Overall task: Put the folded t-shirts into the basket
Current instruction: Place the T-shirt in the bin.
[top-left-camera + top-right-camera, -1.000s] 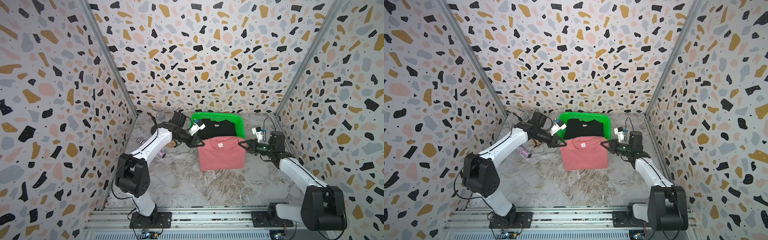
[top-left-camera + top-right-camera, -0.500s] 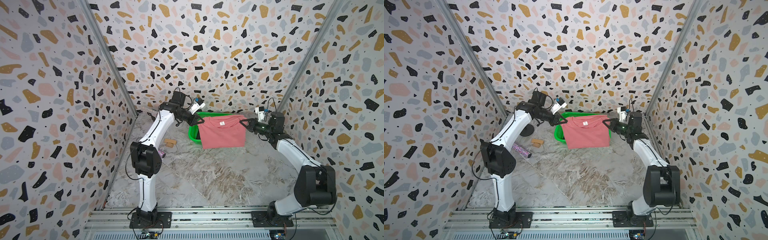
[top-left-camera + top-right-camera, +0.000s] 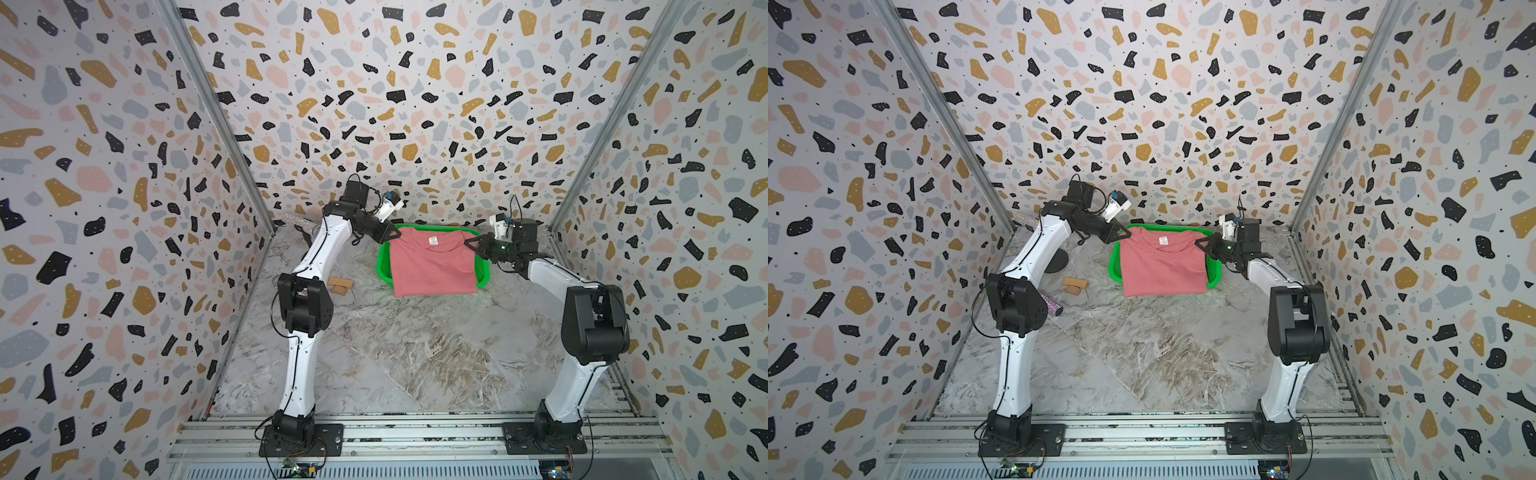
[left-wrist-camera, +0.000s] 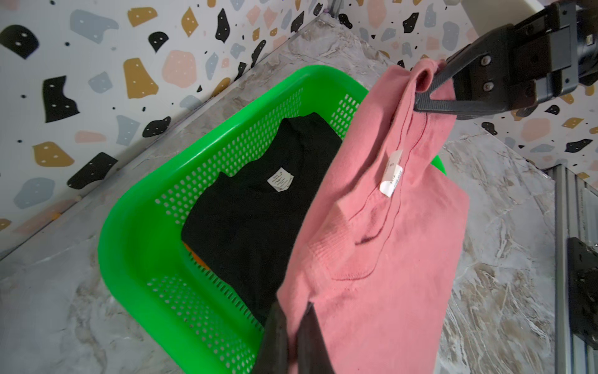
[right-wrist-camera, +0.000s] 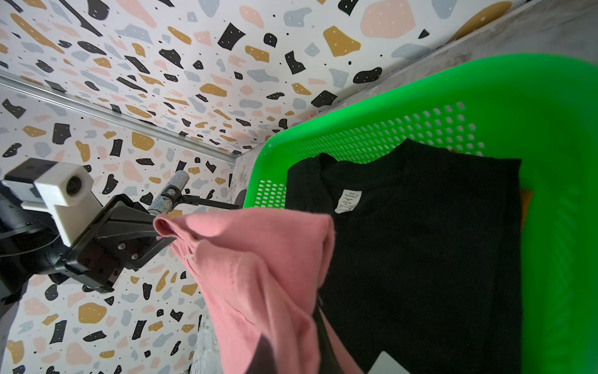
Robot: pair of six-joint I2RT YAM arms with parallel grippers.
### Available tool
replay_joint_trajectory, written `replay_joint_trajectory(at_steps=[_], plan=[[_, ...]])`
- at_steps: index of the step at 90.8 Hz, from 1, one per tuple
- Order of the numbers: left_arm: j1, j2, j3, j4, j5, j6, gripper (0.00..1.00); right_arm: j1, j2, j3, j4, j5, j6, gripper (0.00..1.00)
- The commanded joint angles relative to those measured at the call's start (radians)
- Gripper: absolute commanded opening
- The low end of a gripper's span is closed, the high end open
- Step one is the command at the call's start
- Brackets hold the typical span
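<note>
The dusty pink folded t-shirt (image 3: 432,266) (image 3: 1163,266) hangs in the air over the green basket (image 3: 383,266) (image 3: 1113,266), covering most of it in both top views. My left gripper (image 3: 392,236) (image 4: 296,315) is shut on one upper corner of the pink shirt. My right gripper (image 3: 471,244) (image 5: 310,319) is shut on the opposite corner. The wrist views show the black t-shirt (image 4: 259,207) (image 5: 420,246) with a white label lying flat inside the basket. A sliver of the orange t-shirt (image 4: 194,257) peeks out from under the black one.
A small brown block (image 3: 340,286) lies on the marble floor left of the basket. A glittery cylinder (image 3: 1052,305) sits near the left arm, and a dark stand with a glittery roll (image 3: 1025,219) is at the back left corner. Terrazzo walls close in three sides.
Both arms lifted the pink shirt off the floor and carried it back over the basket; over the last half second it kept moving.
</note>
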Motion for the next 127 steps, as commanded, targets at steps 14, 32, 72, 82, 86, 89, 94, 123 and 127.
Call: replay_joint_trajectory(at_steps=[14, 32, 72, 82, 86, 89, 94, 123, 127], plan=[[0.014, 0.1, 0.064, 0.147, 0.01, -0.001, 0.0, 0.006, 0.063, 0.055, 0.055, 0.066, 0.02, 0.0], [0.014, 0.181, 0.132, 0.24, 0.022, -0.046, 0.0, 0.007, 0.113, 0.101, 0.028, 0.081, 0.001, 0.0], [0.013, 0.256, 0.127, 0.375, 0.047, -0.146, 0.0, 0.001, 0.197, 0.184, -0.008, 0.085, -0.018, 0.0], [0.013, 0.258, 0.127, 0.404, 0.008, -0.173, 0.0, -0.004, 0.198, 0.186, -0.014, 0.09, -0.018, 0.0], [0.013, 0.26, 0.127, 0.414, 0.006, -0.186, 0.01, -0.005, 0.196, 0.185, -0.014, 0.091, -0.019, 0.0], [0.012, 0.262, 0.127, 0.418, 0.004, -0.191, 0.03, -0.005, 0.192, 0.184, -0.014, 0.095, -0.022, 0.0], [0.008, 0.265, 0.126, 0.421, 0.002, -0.194, 0.11, -0.006, 0.183, 0.181, -0.019, 0.102, -0.03, 0.01], [-0.007, 0.24, 0.153, 0.373, -0.074, -0.214, 0.79, -0.024, 0.1, 0.163, -0.088, 0.167, -0.062, 0.53], [-0.007, 0.216, 0.153, 0.339, -0.08, -0.21, 0.8, -0.023, 0.081, 0.166, -0.115, 0.167, -0.079, 0.55]])
